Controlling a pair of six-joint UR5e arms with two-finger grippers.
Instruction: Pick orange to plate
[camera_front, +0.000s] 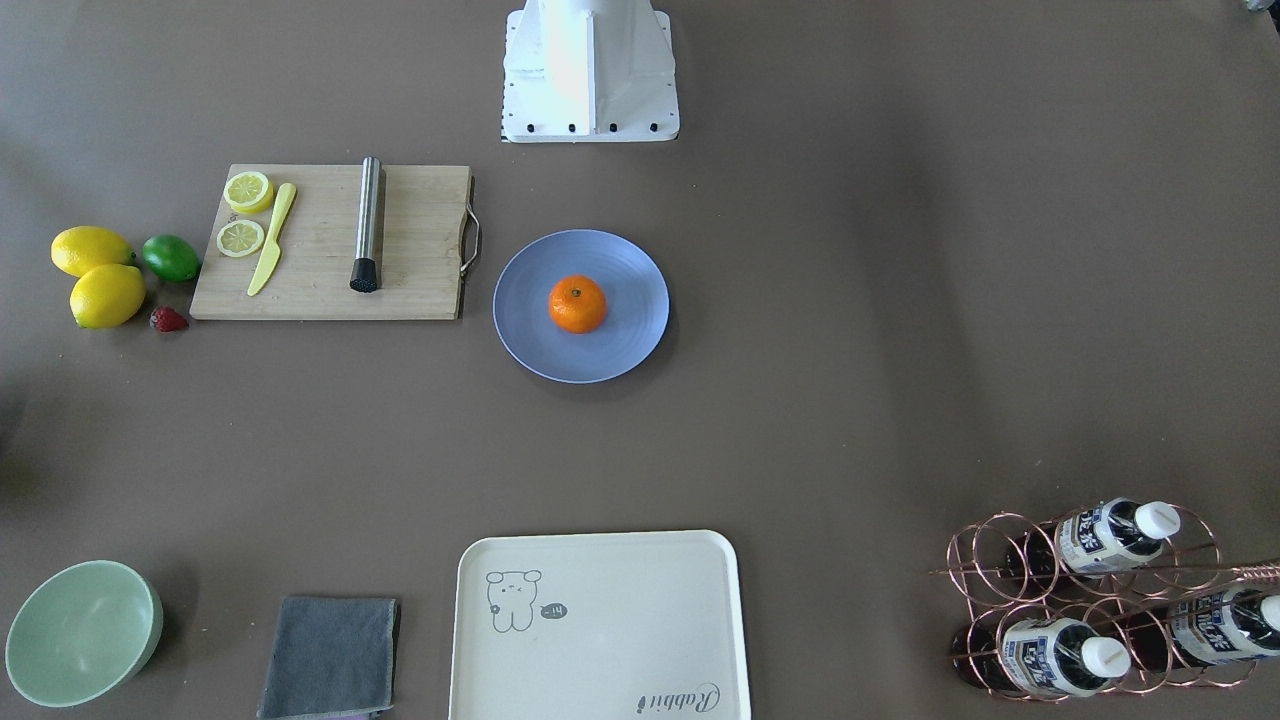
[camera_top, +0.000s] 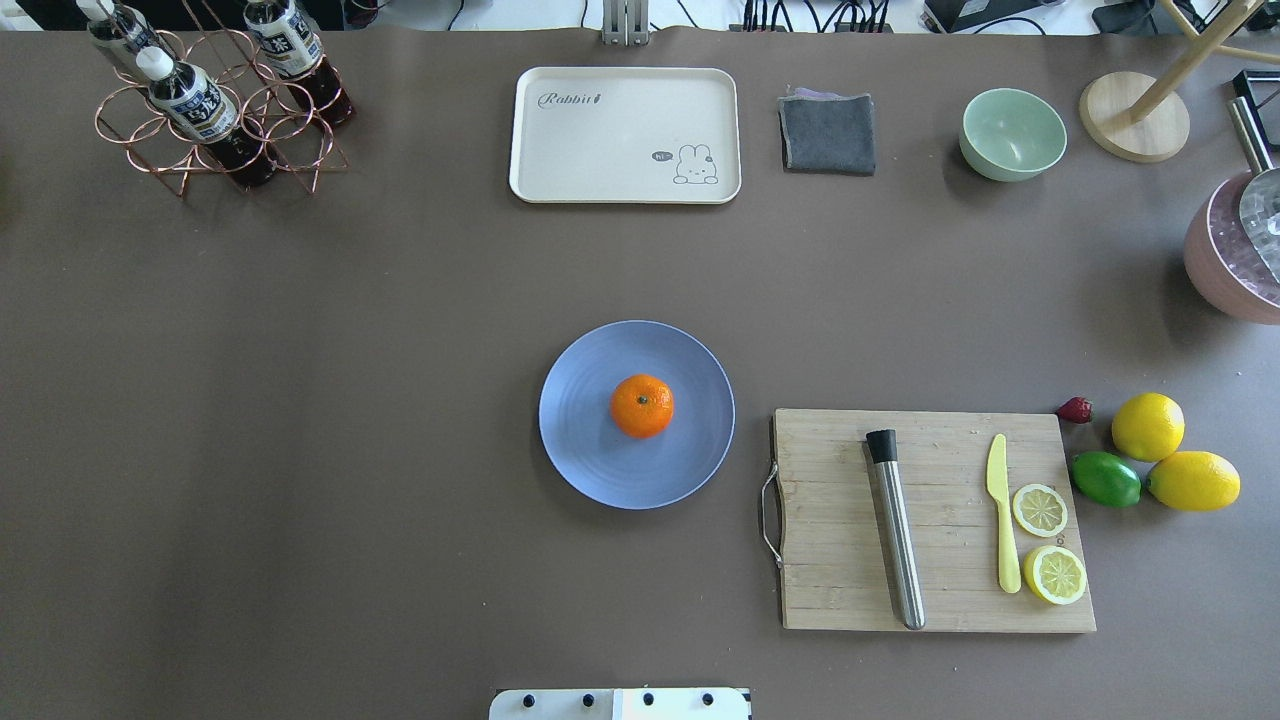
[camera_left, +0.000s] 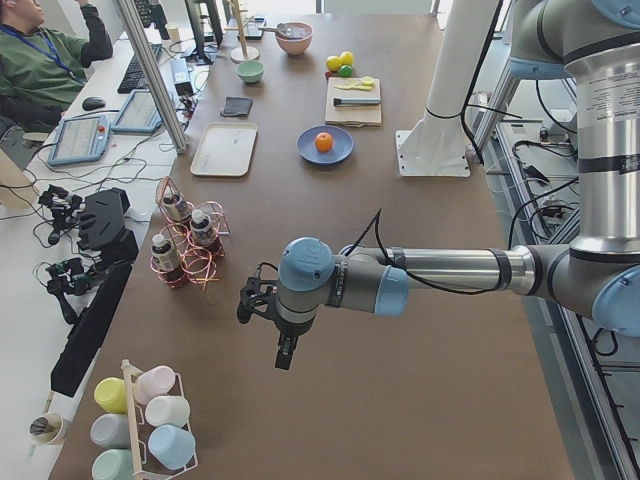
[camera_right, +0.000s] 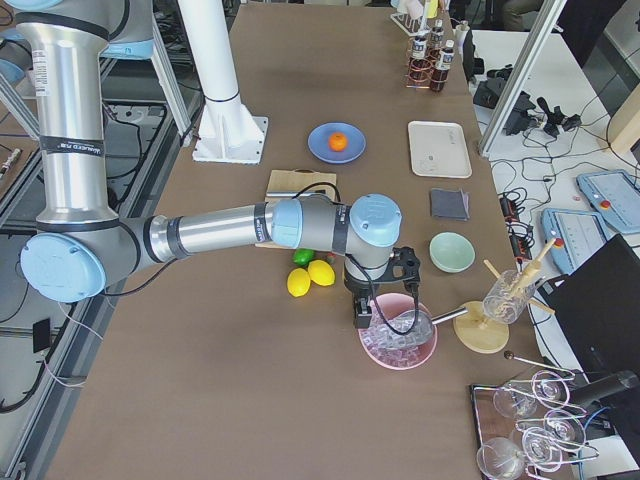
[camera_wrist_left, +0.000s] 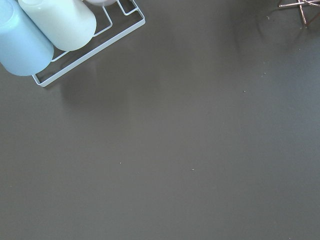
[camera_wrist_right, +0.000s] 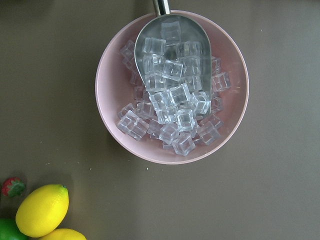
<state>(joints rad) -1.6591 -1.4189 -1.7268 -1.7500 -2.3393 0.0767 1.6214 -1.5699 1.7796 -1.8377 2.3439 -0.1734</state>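
The orange (camera_front: 578, 303) sits in the middle of the light-blue plate (camera_front: 520, 310), near the table's centre; the overhead view shows the same orange (camera_top: 642, 405) on the plate (camera_top: 580, 450). No gripper is near them. My left gripper (camera_left: 285, 355) hangs over bare table far out at the left end, close to a cup rack. My right gripper (camera_right: 362, 318) hovers over a pink bowl of ice at the right end. Both show only in side views, so I cannot tell whether they are open or shut. Neither wrist view shows any fingers.
A wooden cutting board (camera_top: 850, 560) with a steel muddler, yellow knife and lemon slices lies right of the plate, with lemons (camera_top: 1148, 426), a lime and a strawberry beyond. Cream tray (camera_top: 560, 150), grey cloth, mint bowl (camera_top: 1012, 134), bottle rack (camera_top: 215, 110) and pink ice bowl (camera_wrist_right: 110, 90) line the edges.
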